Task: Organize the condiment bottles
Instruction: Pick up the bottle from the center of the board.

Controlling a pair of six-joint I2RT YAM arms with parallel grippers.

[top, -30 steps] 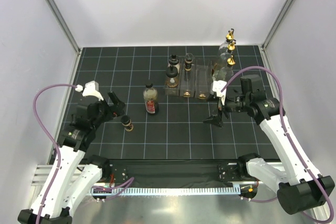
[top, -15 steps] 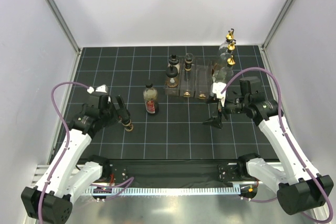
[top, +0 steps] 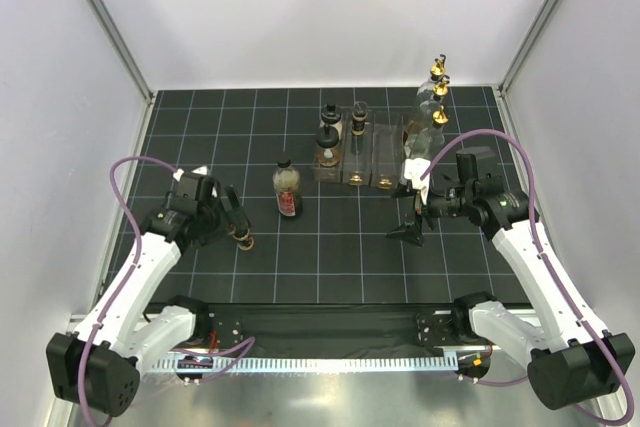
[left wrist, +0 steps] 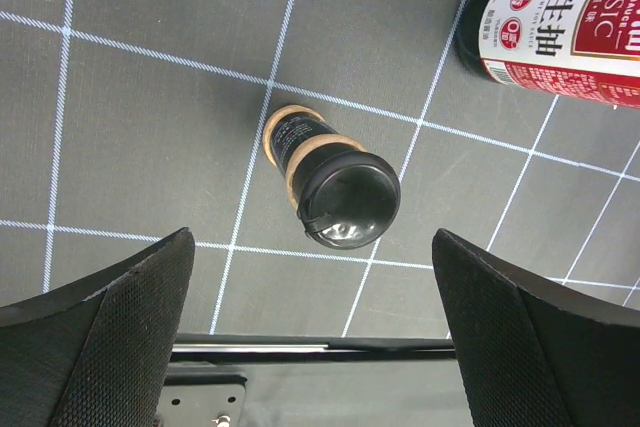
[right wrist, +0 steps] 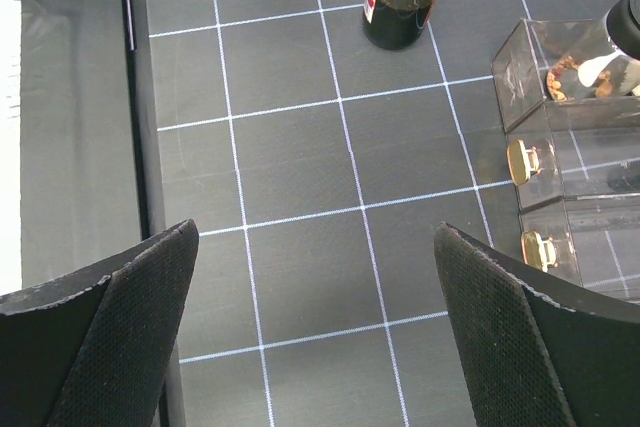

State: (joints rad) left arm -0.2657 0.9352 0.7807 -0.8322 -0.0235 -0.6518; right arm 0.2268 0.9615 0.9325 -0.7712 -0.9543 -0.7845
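The left end effector (left wrist: pixel 312 235) is wide open and empty over a small bottle (left wrist: pixel 335 187) near the tabletop's (left wrist: pixel 130 97) left edge. A red-label bottle (left wrist: pixel 560 17) nearby reads "ASSIC". The right end effector (right wrist: pixel 315 230) is open and empty.

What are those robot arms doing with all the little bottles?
They are tidying sauce bottles. The left hand is open and hovers just above a small brown bottle with a black cap, which stands by itself and is not gripped yet. A red-labelled bottle stands close by. The right hand is open too, holding nothing, in front of the clear rack, where more bottles are gathered.
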